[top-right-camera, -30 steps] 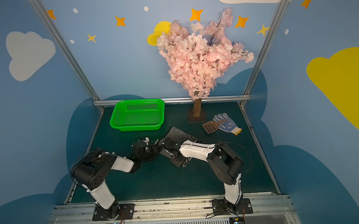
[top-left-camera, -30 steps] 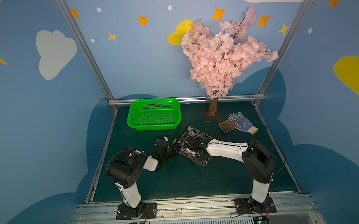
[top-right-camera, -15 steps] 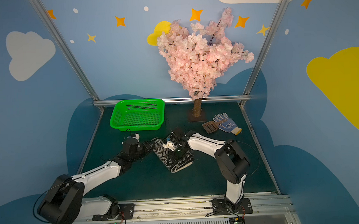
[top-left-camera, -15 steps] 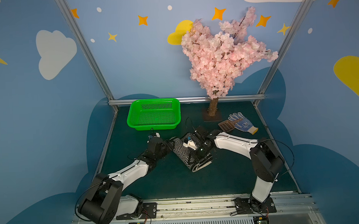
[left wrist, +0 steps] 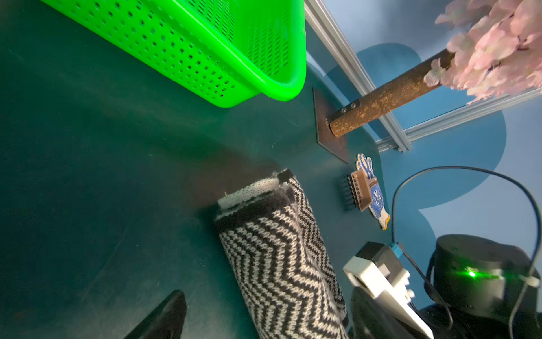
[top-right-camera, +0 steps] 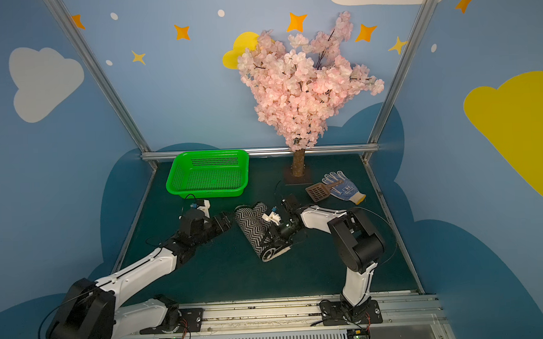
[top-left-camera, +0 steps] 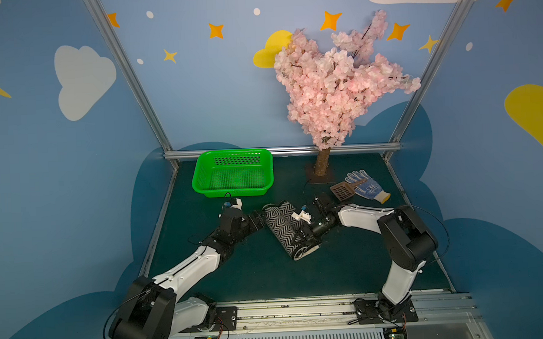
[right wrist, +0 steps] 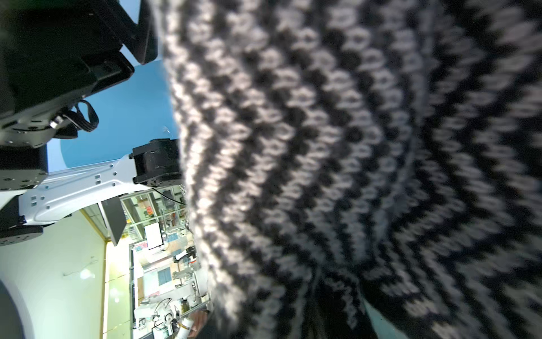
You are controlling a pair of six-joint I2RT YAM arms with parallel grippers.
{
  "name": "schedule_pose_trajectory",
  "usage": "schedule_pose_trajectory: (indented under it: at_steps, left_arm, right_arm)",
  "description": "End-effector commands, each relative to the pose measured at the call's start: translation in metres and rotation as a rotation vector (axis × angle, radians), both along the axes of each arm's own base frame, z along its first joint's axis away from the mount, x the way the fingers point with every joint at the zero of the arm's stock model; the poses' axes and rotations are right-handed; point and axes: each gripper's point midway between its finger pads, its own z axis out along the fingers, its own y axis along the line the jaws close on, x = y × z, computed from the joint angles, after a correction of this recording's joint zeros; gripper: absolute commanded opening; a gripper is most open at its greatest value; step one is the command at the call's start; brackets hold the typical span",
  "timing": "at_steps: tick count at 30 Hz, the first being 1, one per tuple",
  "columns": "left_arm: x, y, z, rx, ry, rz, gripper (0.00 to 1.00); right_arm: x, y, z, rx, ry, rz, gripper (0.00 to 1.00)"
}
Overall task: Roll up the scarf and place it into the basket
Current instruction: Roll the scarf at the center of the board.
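Top views, right tool (top-left-camera: 300,238) clamping rolled scarf (top-left-camera: 280,225), left tool (top-left-camera: 260,219) spread empty at its edge, bare mat (top-left-camera: 185,234) before basket (top-left-camera: 249,191).

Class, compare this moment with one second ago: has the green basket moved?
No. In both top views the basket sits where it did, just in front of the rear rail and left of the tree trunk.

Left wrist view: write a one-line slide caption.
Rolled zigzag scarf, not yet in the green mesh basket.
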Motion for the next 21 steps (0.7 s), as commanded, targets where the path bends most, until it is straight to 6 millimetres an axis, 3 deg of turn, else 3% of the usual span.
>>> schedule_pose_trajectory:
  at_steps: [1, 6, 12, 17, 21]
  left_arm:
    - [0.005, -0.016, 0.011, 0.01, -0.062, -0.098, 0.88]
    - [0.015, -0.04, 0.026, -0.032, -0.123, -0.195, 0.87]
    - [0.022, -0.078, 0.046, -0.063, -0.181, -0.318, 0.86]
    - [0.035, -0.09, 0.026, -0.09, -0.131, -0.329, 0.84]
    - [0.043, -0.089, 0.003, -0.109, -0.1, -0.293, 0.84]
  right_arm:
    - [0.014, -0.004, -0.003, 0.058, 0.038, -0.046, 0.28]
    - [0.016, -0.012, -0.02, 0.029, 0.079, -0.066, 0.28]
    - [0.018, -0.013, -0.025, 0.001, 0.077, -0.063, 0.28]
    - [0.021, -0.016, -0.029, -0.012, 0.097, -0.078, 0.29]
    - [0.024, -0.019, -0.035, -0.021, 0.121, -0.098, 0.29]
